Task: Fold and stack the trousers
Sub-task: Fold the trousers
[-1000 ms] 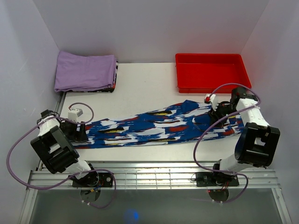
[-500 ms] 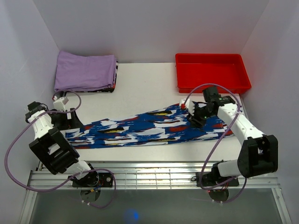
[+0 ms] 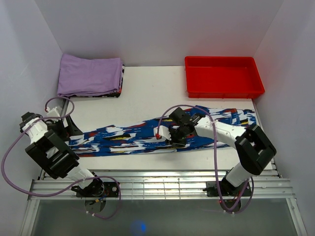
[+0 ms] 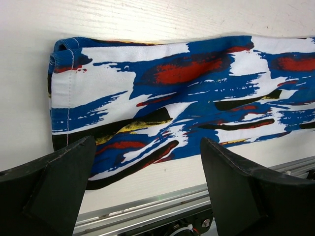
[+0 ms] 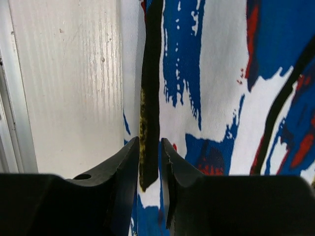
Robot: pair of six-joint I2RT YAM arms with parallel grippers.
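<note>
The right hand [image 5: 149, 147] is closing just over the trousers [image 5: 216, 98]. The left hand [image 4: 147, 145] is apart, the trousers just ahead.

The right fingers [image 5: 123, 172] slid left along the trousers [image 3: 118, 137]; the left fingers [image 4: 49, 182] withdrew

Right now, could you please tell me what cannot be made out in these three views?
Top view: the right pincer sits under its own wrist, so the gap between its fingertips shows only in the right wrist view.
Top view: the left pincer is too small and dark to judge.
Left wrist view: the bottom edge cuts off both fingers.
Top view: the purple cloth covers whatever lies beneath it.
</note>
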